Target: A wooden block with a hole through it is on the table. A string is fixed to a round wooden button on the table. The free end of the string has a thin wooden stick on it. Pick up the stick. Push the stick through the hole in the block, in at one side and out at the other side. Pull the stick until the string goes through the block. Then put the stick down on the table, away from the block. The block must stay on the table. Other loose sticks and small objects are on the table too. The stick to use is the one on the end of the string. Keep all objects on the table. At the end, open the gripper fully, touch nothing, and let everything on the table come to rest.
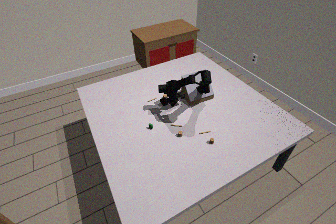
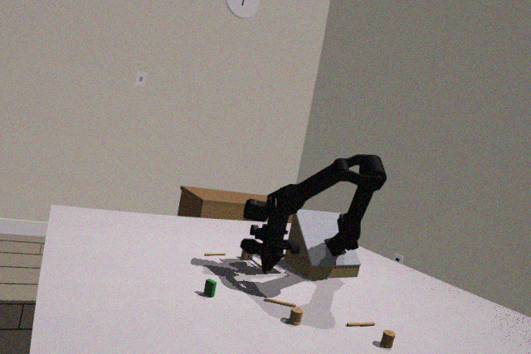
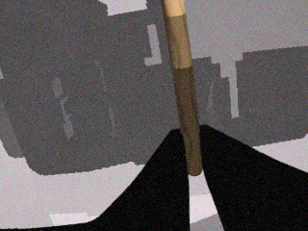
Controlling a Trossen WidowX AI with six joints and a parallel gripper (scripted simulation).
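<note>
My gripper point(image 1: 172, 105) point(image 2: 266, 271) point(image 3: 189, 138) is shut on a thin wooden stick point(image 3: 180, 43), low over the table. In the wrist view the stick runs from between the fingertips up past the top edge. A small wooden piece point(image 1: 165, 96) point(image 2: 246, 254) stands just behind and left of the gripper, partly hidden by it; it may be the block, but no hole can be made out. A short bluish line, perhaps string, shows beside it in the exterior view. The round button cannot be made out; the arm hides part of this area.
A loose stick point(image 1: 151, 99) point(image 2: 214, 254) lies left of the gripper. In front are a green piece point(image 1: 150, 126) point(image 2: 210, 288), two more sticks point(image 1: 176, 125) point(image 1: 204, 132) and two wooden cylinders point(image 2: 295, 316) point(image 2: 387, 338). A large wedge-shaped body point(image 1: 200, 100) point(image 2: 319, 272) stands right of the gripper.
</note>
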